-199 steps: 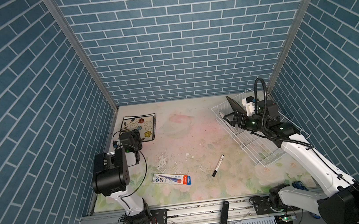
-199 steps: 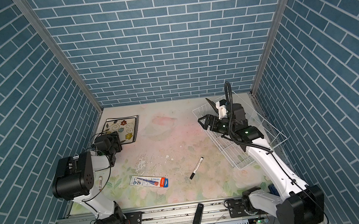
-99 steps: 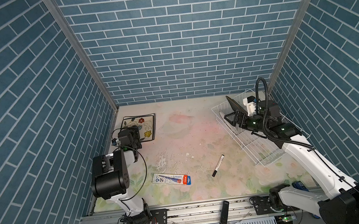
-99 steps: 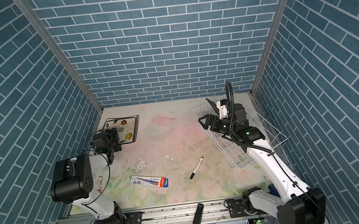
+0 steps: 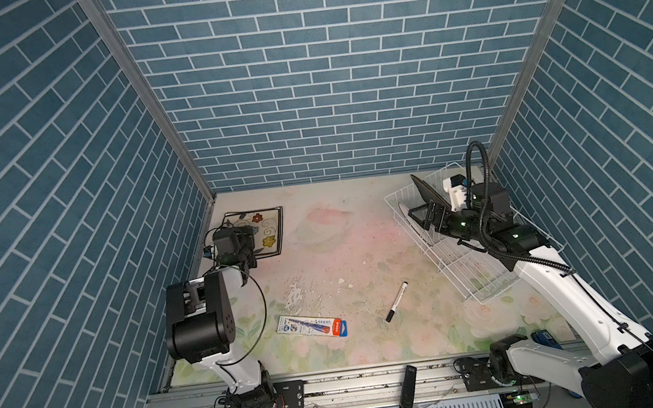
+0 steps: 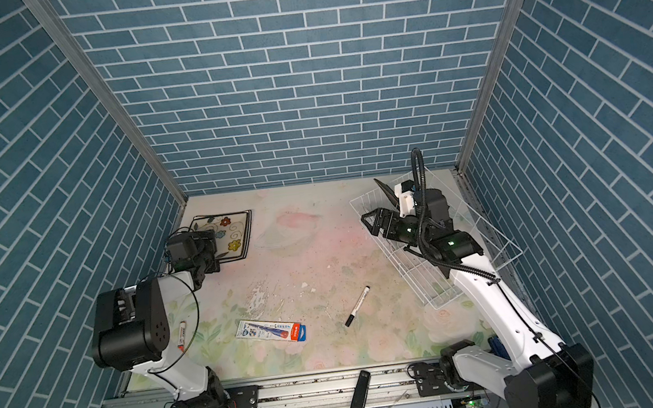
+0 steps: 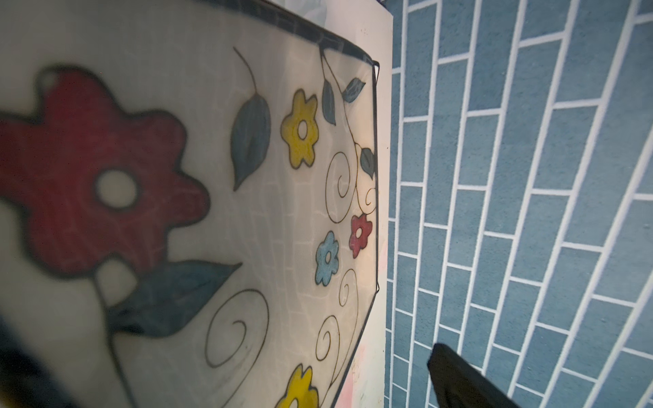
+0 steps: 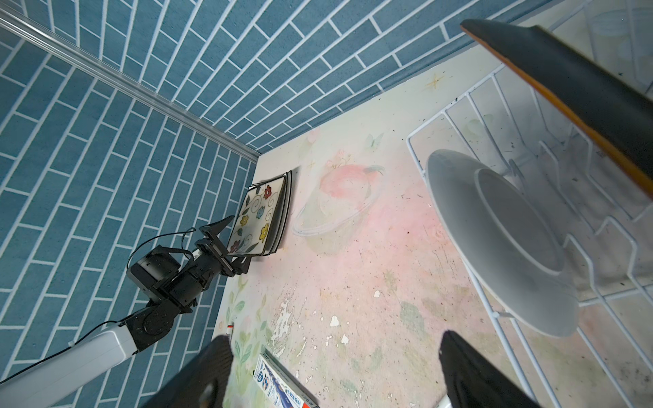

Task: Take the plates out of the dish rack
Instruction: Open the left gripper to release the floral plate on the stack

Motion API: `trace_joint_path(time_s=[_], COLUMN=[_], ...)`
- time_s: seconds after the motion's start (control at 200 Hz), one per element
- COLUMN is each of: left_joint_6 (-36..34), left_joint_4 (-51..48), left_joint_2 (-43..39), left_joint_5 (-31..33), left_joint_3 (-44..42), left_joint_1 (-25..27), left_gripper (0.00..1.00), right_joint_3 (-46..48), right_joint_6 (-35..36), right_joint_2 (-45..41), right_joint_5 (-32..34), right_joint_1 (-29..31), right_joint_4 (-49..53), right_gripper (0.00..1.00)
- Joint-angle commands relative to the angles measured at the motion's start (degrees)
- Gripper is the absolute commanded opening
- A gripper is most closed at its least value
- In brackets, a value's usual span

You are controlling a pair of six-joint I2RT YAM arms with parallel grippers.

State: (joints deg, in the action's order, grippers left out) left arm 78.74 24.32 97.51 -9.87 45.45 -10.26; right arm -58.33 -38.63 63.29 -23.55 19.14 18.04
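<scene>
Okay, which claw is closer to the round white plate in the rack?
Right. The right claw hovers open just beside the round white plate in the dish rack; the left claw is across the table, at the floral plate.

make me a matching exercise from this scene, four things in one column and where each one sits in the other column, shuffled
Things
1. floral plate
2. round white plate
3. black marker
4. pen packet

Places
A. lying on the table, just off the front end of the dish rack
B. propped on edge inside the dish rack
C. lying flat in the table's far left corner
D. flat on the table toward the front, left of centre

Pairs: 1-C, 2-B, 3-A, 4-D
</scene>
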Motion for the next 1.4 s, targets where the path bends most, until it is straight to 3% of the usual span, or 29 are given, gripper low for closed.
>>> trace_joint_path(time_s=[0.0,0.73,1.396], left_joint_6=[-2.27,-3.1,-3.86], left_joint_4=[-3.21,-13.18,-15.62], left_joint_2=[-1.18,-2.48,-4.02], left_joint_5=[-0.63,0.03,0.11], left_joint_3=[2.43,5.62,4.23], left_joint_1=[-0.29,-0.33,-0.79], left_gripper=[1.0,1.0,1.0], right_joint_3=[0.84,0.58,2.08], right_joint_6=[0.66,0.62,0.49], right_joint_2=[-1.08,-1.32,-3.7], right_joint_5=[0.52,0.35,0.96], right_joint_1=[0.25,0.29,0.27], right_joint_4=[-0.19,-0.13,0.26], right_gripper=[0.93,0.93,0.93])
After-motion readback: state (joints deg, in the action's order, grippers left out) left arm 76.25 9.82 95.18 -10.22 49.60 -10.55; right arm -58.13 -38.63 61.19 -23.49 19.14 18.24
